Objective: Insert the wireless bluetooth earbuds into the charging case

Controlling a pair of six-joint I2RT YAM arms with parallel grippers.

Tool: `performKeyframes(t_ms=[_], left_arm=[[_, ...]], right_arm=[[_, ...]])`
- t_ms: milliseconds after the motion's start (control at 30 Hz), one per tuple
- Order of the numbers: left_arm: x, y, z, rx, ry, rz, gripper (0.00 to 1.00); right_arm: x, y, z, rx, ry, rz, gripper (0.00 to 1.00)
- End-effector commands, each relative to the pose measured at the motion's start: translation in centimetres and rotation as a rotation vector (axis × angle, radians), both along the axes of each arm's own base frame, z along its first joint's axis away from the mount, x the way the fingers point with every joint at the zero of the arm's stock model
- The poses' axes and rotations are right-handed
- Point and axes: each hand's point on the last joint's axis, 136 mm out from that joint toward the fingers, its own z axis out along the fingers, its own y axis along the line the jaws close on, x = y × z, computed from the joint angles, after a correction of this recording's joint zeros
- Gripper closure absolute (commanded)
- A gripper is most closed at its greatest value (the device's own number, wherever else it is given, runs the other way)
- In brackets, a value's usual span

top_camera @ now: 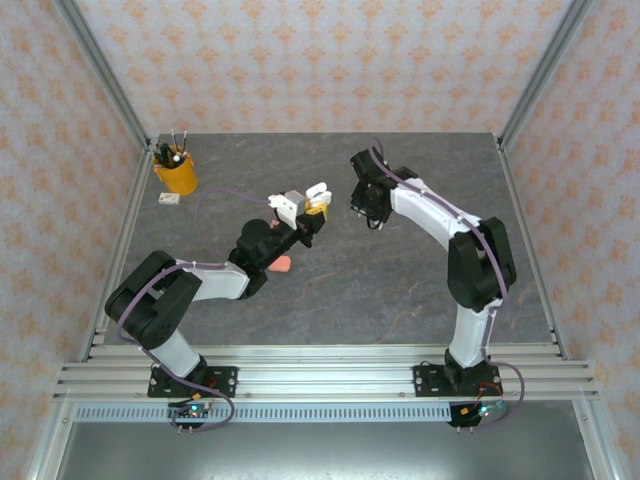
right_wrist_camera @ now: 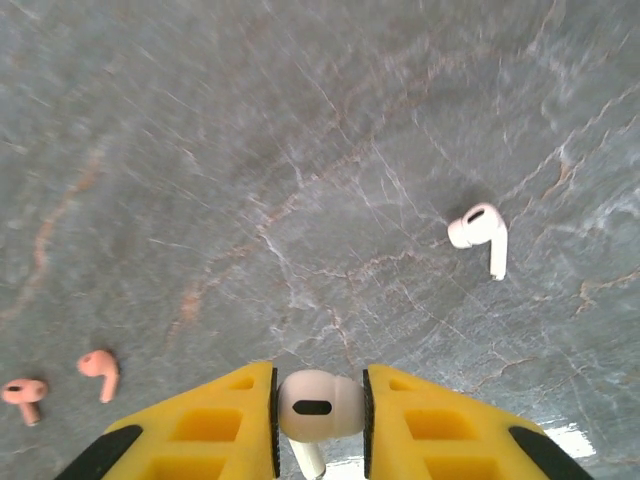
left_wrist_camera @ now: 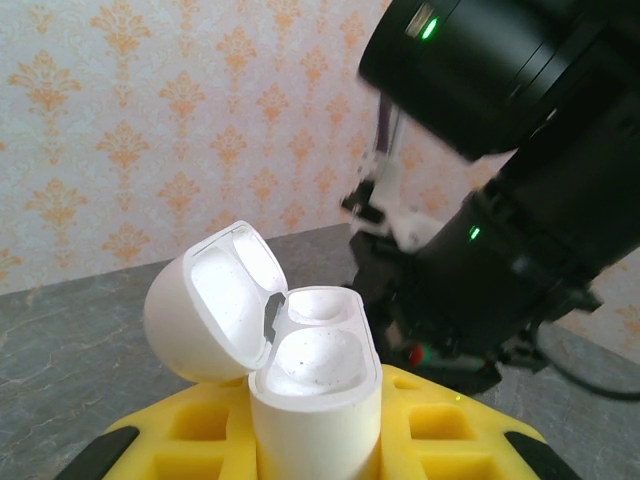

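Note:
My left gripper (left_wrist_camera: 316, 440) is shut on a white charging case (left_wrist_camera: 318, 420), held upright between its yellow fingers (left_wrist_camera: 200, 440). The hinged lid (left_wrist_camera: 205, 305) is tipped open and both wells are empty. From above, the case (top_camera: 316, 196) is in the air over the table's middle, and my right gripper (top_camera: 371, 207) hangs just to its right. My right gripper (right_wrist_camera: 319, 388) is shut on a white earbud (right_wrist_camera: 318, 404), stem pointing down. A second white earbud (right_wrist_camera: 481, 235) lies on the table beyond it. Two coral-pink earbuds (right_wrist_camera: 100, 372) (right_wrist_camera: 24, 393) lie at the left.
A small pink case (top_camera: 283, 264) lies on the grey table (top_camera: 400, 290) beside the left forearm. An orange cup of pens (top_camera: 177, 173) and a small white block (top_camera: 169, 198) sit at the back left. Metal frame posts and patterned walls enclose the table.

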Motion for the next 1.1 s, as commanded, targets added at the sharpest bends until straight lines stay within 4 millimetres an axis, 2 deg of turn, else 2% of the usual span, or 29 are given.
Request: performKeyframes(t_ms=[0, 333, 600, 767, 1000, 1067], left_arm=[[0.6, -0.3, 1.2, -0.017, -0.036, -0.019, 1.00], [0.8, -2.0, 2.6, -0.018, -0.061, -0.096, 1.00], [1.9, -2.6, 4.0, 0.025, -0.105, -0.087, 1.00], [3.1, -2.6, 4.7, 0.093, -0.142, -0.033, 1.00], [4.2, -2.3, 6.7, 0.137, -0.200, 0.021, 1.00], [4.3, -2.3, 7.4, 0.140, -0.221, 0.030, 1.00]], right_arm=[[0.4, -0.8, 4.3, -0.020, -0.136, 0.004, 0.75], [0.1, -1.1, 13.8, 0.059, -0.377, 0.032, 0.75], [-0.6, -0.5, 21.0, 0.167, -0.591, 0.089, 0.75], [-1.3, 0.1, 23.7, 0.238, -0.698, 0.138, 0.75], [-2.2, 1.7, 26.1, 0.348, -0.830, 0.224, 0.75], [-2.3, 2.2, 26.2, 0.361, -0.840, 0.237, 0.75]])
